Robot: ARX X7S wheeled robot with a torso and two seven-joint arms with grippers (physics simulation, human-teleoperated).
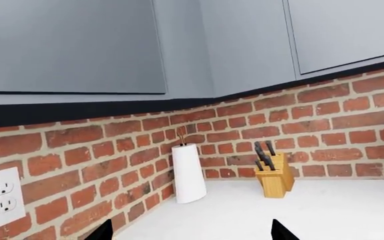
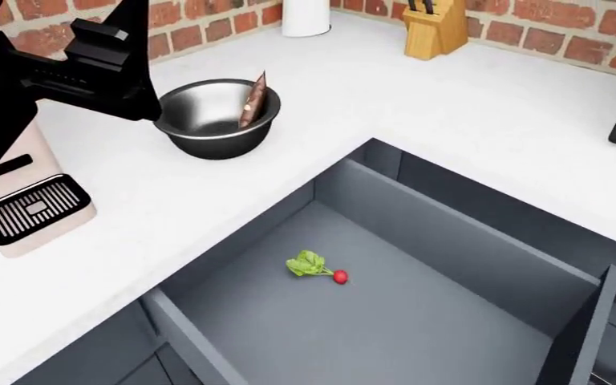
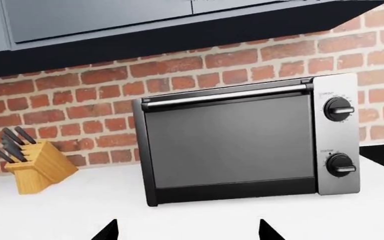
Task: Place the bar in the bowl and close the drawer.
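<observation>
Bar (image 2: 251,103) leaning inside the bowl (image 2: 218,118) just beside my left tool (image 1: 189,231), whose tips stand spread and empty; I judge closing the drawer (image 2: 394,321) next, needing a push on its front.

The white L-shaped tabletop (image 2: 480,104) runs along the brick wall. On it stand the dark steel bowl (image 2: 218,128), a cream coffee machine (image 2: 32,204) near the front edge, a paper towel roll (image 2: 305,18) and a wooden knife block (image 2: 433,30) toward the corner, and a black-and-silver toaster oven (image 3: 245,140) beside the block.
</observation>
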